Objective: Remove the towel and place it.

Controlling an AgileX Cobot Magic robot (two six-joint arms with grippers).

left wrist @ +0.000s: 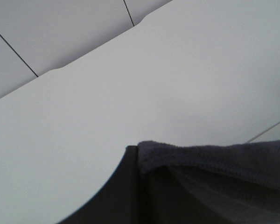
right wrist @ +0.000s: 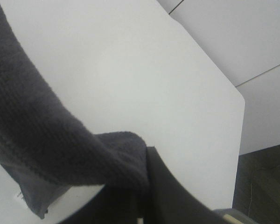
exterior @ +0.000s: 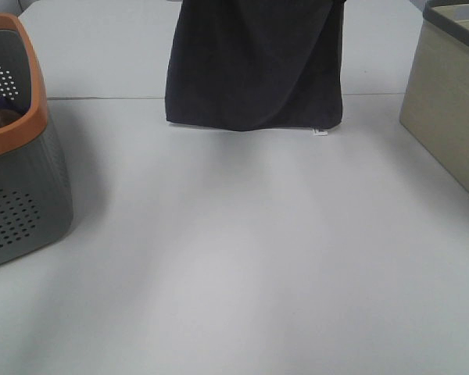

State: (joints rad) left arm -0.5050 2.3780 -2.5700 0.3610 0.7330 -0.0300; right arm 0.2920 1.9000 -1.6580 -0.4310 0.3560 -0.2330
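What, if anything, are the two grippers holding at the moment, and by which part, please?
The towel, hanging between them: the left gripper and the right gripper each pinch its upper edge near a top corner.

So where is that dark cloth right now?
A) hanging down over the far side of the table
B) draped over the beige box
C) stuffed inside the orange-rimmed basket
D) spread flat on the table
A: the towel hangs in vertical folds at the far middle of the table, its top out of the picture, apart from the basket and the beige box.
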